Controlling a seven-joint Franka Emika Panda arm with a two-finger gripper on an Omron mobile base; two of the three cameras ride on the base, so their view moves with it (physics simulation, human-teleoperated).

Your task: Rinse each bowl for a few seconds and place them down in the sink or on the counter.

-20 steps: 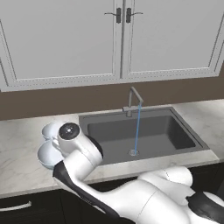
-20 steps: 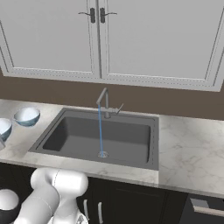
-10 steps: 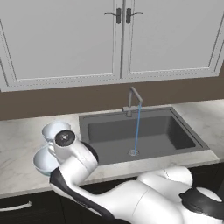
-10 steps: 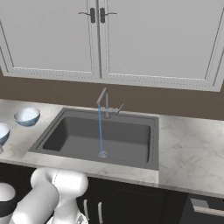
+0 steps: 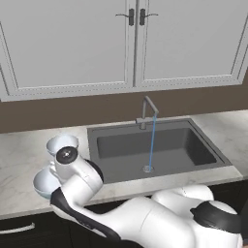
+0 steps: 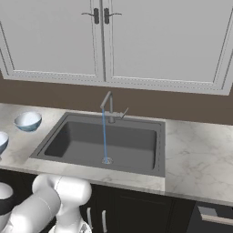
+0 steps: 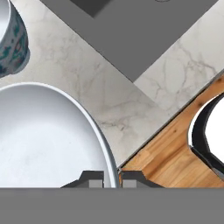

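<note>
Two pale blue bowls are on the counter left of the sink. The far bowl stands free; it is the patterned bowl at the hand view's upper left. The near bowl has its whitish inside close under the hand. My gripper is shut on this bowl's rim, one fingertip inside and one outside. The bowl reaches about to the counter's front edge. Water runs from the faucet into the dark sink.
The water stream falls onto the drain. White wall cabinets hang above the brown back wall. Bare counter lies right of the sink. Wood floor shows below the counter edge.
The arm has drawn back toward the counter's front edge, and the near bowl has moved with it, away from the far bowl. The water keeps running.
</note>
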